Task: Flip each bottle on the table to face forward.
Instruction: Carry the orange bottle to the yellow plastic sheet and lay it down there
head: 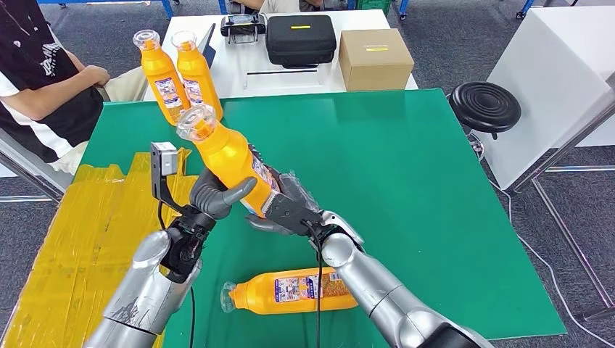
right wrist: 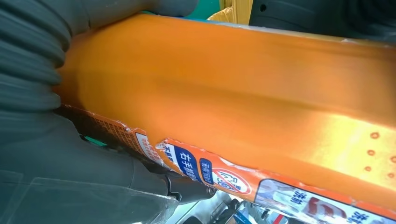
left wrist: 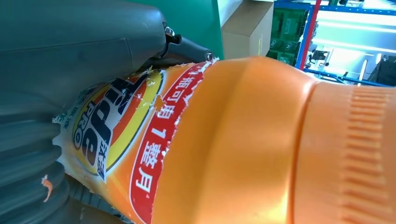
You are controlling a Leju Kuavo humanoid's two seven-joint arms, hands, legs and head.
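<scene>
One orange bottle (head: 228, 156) is held tilted above the green table (head: 406, 188), gripped from both sides: the left hand (head: 217, 194) is wrapped around its lower body and the right hand (head: 286, 206) is closed on its base and torn label. In both wrist views, fingers are seen pressed against the bottle. Its turn is judged to be in progress, not finished. Two bottles (head: 178, 72) are standing upright at the far left corner of the table, and these are taken as done. A fourth bottle (head: 294, 290) is lying on its side at the near edge of the table, under the right forearm, and is left to do. Beyond the table, a black case (head: 301, 38) and a cardboard box (head: 375, 58) are set on a white table. A seated person (head: 43, 72) is close to the two upright bottles, and could be in the way there.
</scene>
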